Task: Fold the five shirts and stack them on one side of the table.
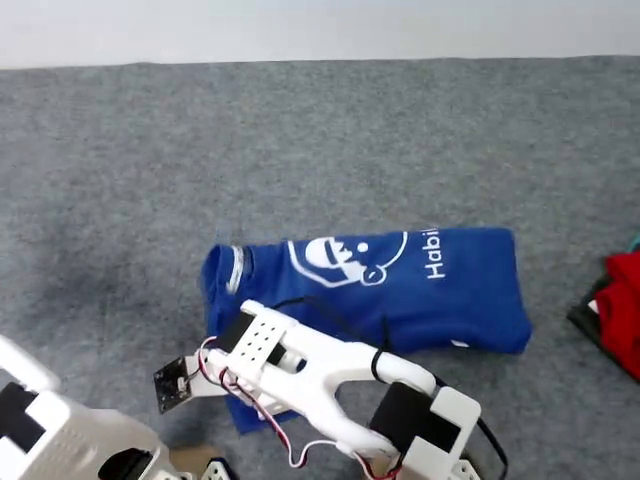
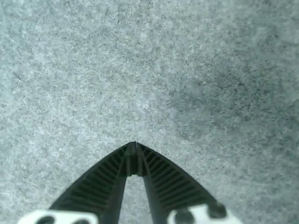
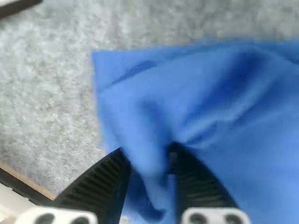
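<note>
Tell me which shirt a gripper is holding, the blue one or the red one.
The blue shirt: the right gripper is pinching a fold of its cloth. The red shirt lies apart, untouched.

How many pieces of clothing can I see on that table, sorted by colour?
blue shirt: 1
red garment, cut off at the picture's edge: 1
black garment, under the red one: 1
Total: at least 3

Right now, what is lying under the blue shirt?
The grey table covering shows around the blue shirt, so it likely continues beneath. Anything else under the cloth is hidden. The right gripper pinches a fold at one corner.
</note>
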